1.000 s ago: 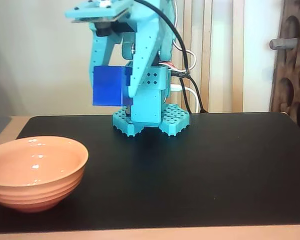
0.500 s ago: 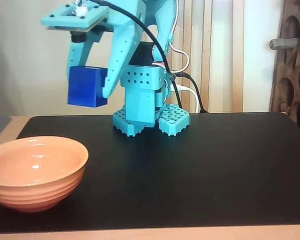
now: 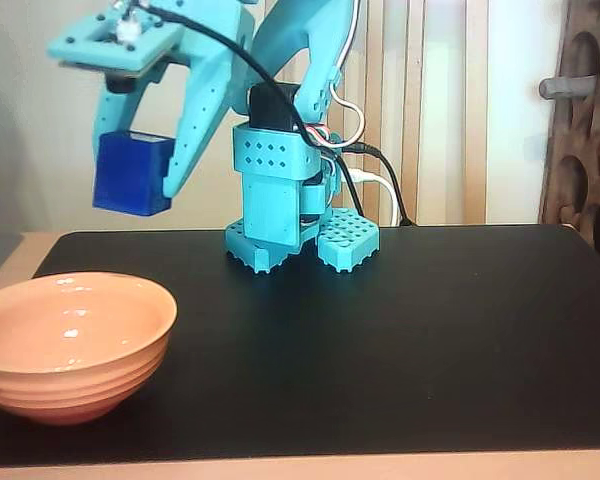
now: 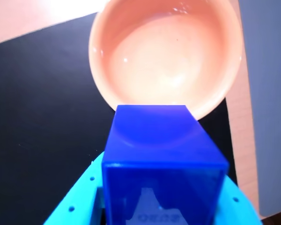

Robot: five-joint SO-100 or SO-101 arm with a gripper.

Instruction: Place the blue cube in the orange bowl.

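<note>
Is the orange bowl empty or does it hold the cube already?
Empty: orange bowl shows bare inside; the blue cube hangs in the gripper.

Likely a home: a wooden slatted panel (image 3: 435,110) and a carved wooden screen (image 3: 585,120) behind the table (image 3: 460,330).

In the wrist view the blue cube (image 4: 161,159) hides the orange bowl's (image 4: 131,56) near rim and the frame cuts its top, while the fixed view crops the bowl's left edge.

black table top (image 3: 430,330), orange bowl (image 3: 70,345) resting on it
</note>
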